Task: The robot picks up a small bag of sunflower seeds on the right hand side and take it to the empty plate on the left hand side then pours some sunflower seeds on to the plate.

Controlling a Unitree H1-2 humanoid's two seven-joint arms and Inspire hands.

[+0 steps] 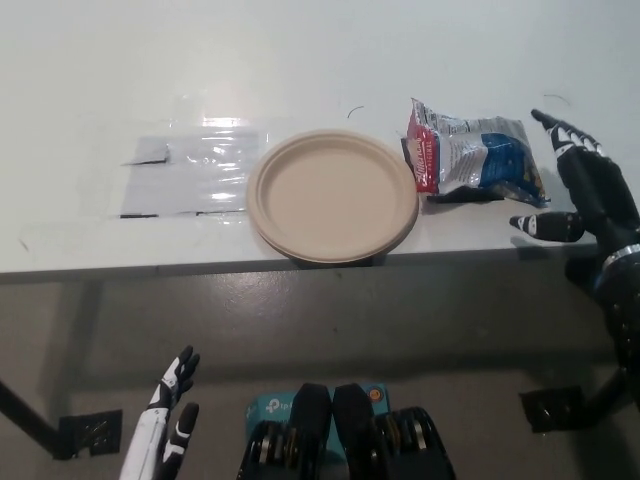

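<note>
While the seed bag lies lengthwise left-right, the right hand hovers beside it, fingers spread

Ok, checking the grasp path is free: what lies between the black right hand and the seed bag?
Nothing: the head view shows only bare white table between the open right hand and the seed bag.
</note>
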